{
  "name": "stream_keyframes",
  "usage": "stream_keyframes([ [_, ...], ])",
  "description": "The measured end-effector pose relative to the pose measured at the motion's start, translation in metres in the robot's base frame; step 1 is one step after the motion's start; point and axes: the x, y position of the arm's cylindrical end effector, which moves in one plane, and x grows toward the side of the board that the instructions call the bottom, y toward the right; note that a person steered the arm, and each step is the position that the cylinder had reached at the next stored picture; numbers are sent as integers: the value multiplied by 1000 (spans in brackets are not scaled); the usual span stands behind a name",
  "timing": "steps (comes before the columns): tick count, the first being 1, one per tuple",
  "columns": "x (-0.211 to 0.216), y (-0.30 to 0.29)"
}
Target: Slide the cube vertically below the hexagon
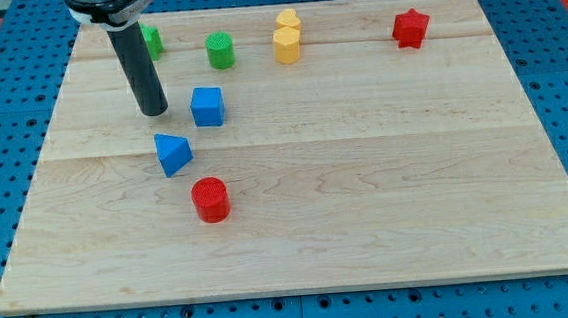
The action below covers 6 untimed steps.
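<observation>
nearest the view's bottom, the red cylinder is sitting alone, with the blue triangular block above it. my tip is resting bare, grasping nothing, just left of the blue cube. farther up, the yellow hexagon is touching another yellow block.

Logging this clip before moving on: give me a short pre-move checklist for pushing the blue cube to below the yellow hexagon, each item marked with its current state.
1. My tip visible on the board: ok.
2. Tip sits just to the view's left of the blue cube, close: ok.
3. Tip touching the cube: cannot tell.
4. Yellow hexagon in plain sight near the view's top: ok.
5. Cube already below the hexagon: not ok; it lies to the view's left.
6. Blue wedge and red cylinder off the rightward path: ok.
</observation>
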Motion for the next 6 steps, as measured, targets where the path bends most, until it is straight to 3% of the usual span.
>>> stream_keyframes([
  [1,4,100],
  [3,4,104],
  [5,-3,-14],
  [6,-3,-28],
])
